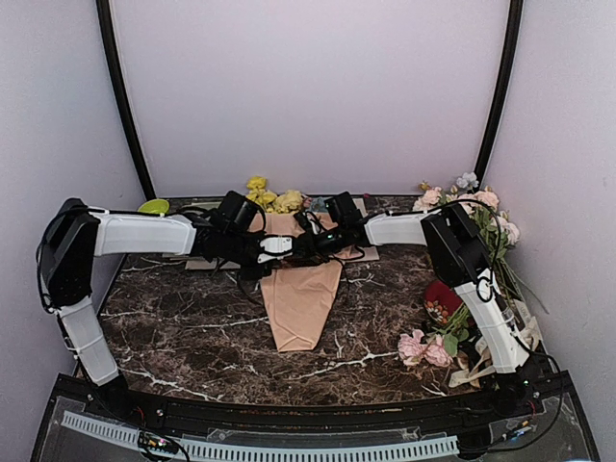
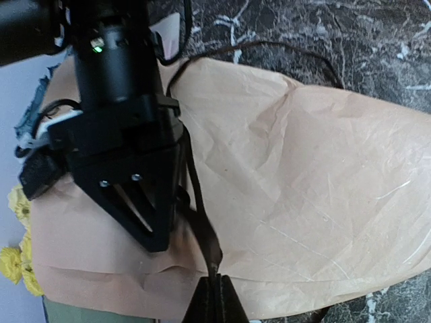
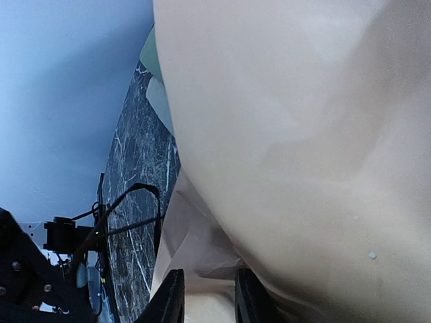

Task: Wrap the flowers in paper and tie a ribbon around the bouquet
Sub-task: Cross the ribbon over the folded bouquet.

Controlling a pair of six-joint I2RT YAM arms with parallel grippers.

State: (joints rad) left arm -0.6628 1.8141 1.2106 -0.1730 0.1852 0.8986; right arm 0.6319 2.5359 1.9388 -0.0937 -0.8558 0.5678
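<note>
The bouquet (image 1: 300,298) lies mid-table as a peach-pink paper cone with its narrow end toward me. Yellow flowers (image 1: 265,195) and a blue head (image 1: 318,204) show past its wide far end. Both grippers meet over the cone's upper part. My left gripper (image 2: 214,289) is shut on the thin dark ribbon (image 2: 205,235), which runs up across the paper (image 2: 303,168) and alongside the right gripper's black body (image 2: 128,168). My right gripper (image 3: 210,299) has its fingers (image 3: 172,296) either side of a fold of the paper (image 3: 283,134).
Loose pink and white roses (image 1: 423,348) and cream ribbons (image 1: 472,371) lie at the near right by the right arm's base. Another flower bunch (image 1: 472,202) stands at the back right. A green sheet's edge (image 2: 81,313) shows under the cone. The table (image 1: 192,327) is dark marble.
</note>
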